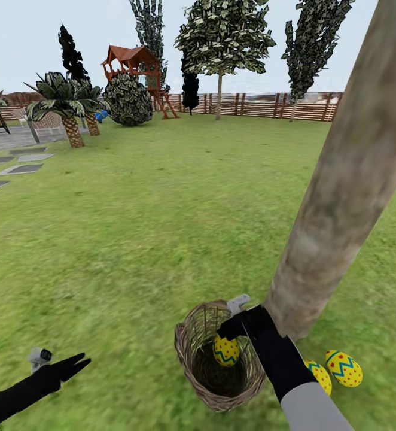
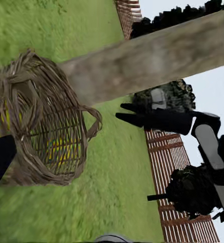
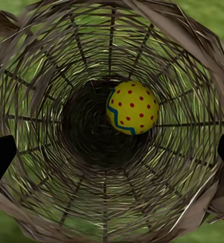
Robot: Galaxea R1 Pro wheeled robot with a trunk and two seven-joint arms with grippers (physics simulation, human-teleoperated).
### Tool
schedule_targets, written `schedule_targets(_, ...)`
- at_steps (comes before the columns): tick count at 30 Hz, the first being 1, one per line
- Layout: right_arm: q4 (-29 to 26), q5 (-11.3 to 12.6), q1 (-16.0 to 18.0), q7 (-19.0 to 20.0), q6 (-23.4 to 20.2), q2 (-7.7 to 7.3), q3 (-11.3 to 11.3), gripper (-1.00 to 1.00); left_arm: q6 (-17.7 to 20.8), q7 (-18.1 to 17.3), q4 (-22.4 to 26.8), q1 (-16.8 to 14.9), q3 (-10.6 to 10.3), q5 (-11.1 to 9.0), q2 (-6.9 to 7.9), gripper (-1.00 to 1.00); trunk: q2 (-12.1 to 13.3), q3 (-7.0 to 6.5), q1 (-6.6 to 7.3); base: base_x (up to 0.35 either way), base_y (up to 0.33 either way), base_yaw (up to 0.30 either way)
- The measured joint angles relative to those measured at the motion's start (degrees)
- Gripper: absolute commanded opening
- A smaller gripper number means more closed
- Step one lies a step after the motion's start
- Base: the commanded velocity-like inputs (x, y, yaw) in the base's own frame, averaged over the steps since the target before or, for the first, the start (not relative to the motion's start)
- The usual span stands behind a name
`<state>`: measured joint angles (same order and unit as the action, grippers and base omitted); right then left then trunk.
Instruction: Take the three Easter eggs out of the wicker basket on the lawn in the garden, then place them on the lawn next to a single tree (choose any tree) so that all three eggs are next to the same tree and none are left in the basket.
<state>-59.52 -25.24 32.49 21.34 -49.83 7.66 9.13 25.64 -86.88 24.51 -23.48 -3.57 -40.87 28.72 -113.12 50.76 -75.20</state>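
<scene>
garden/backyard | lawn (image 1: 162, 209) | wood fence (image 1: 270, 105) | trees, palms (image 1: 66, 108) | play tower (image 1: 135, 66)

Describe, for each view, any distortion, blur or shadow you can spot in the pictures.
Head view: wide-angle lens makes the tree trunk lean; the eggs on the lawn cast almost no shadow. Left wrist view: the wicker basket looks soft and smeared. Right wrist view: the basket's weave bulges like a tunnel around the sharp last egg.

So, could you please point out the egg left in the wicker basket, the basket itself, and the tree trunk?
Egg in basket (image 3: 132, 108), right wrist view, its dotted face.
Wicker basket (image 1: 186, 344), head view, left rim.
Tree trunk (image 1: 335, 203), head view, mid-trunk bark.
</scene>
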Motion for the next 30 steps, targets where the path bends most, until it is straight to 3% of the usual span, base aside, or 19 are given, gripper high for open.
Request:
schedule_targets(1,0.0,0.0,0.0,0.01,0.0,0.02,0.02,1.0,0.03,-1.01,0.31,-0.05,1.59,-0.18,0.78,1.0,-0.4,0.18,-0.22,0.0,0.0,0.0)
schedule_targets(3,0.0,0.01,0.0,-0.01,0.0,0.1,0.03,1.0,0.27,-2.92,2.33,-0.12,6.95,-0.36,1.79,1.0,-1.2,0.54,-0.66,0.0,0.0,0.0)
schedule_targets(4,-0.01,0.01,0.0,-0.01,-0.03,0.12,0.05,1.0,0.36,-2.93,3.47,-0.13,9.68,-0.35,1.99,1.0,-1.61,0.72,-0.88,0.0,0.0,0.0)
schedule_targets(5,0.01,0.01,0.0,-0.01,-0.04,0.14,0.07,1.0,0.48,-2.92,5.29,-0.15,13.94,-0.37,2.22,1.0,-2.01,0.9,-1.1,0.0,0.0,0.0)
schedule_targets(8,0.07,0.01,0.0,0.0,-0.07,0.15,0.09,1.0,1.34,-2.92,9.65,-0.14,21.41,-0.43,2.38,1.0,-3.21,1.44,-1.76,0.0,0.0,0.0)
schedule_targets(9,0.07,0.01,0.0,-0.01,-0.08,0.16,0.09,1.0,2.96,-2.91,11.22,-0.14,23.05,-0.44,2.2,1.0,-3.61,1.62,-1.98,0.0,0.0,0.0)
schedule_targets(14,0.21,0.0,0.0,-0.01,-0.08,0.02,0.09,1.0,5.47,-2.91,13.01,-0.13,25.09,-0.55,1.88,1.0,-5.62,2.52,-3.08,0.0,0.0,0.0)
schedule_targets(18,0.17,-0.07,0.0,-0.01,-0.08,0.06,0.14,1.0,5.61,-2.91,13.17,-0.12,27.3,-1.76,1.34,1.0,-7.22,3.24,-3.96,0.0,0.0,0.0)
schedule_targets(22,0.16,-0.08,0.0,-0.01,-0.08,0.07,0.17,1.0,5.38,-2.91,13.64,-0.13,28.0,-1.95,-0.77,1.0,-8.82,3.95,-4.84,0.0,0.0,0.0)
schedule_targets(30,0.38,-0.01,0.0,-0.72,0.17,0.19,0.22,1.0,5.78,-2.91,15.16,-0.13,28.01,-2.02,-1.55,1.0,-12.03,5.39,-6.59,0.0,0.0,0.0)
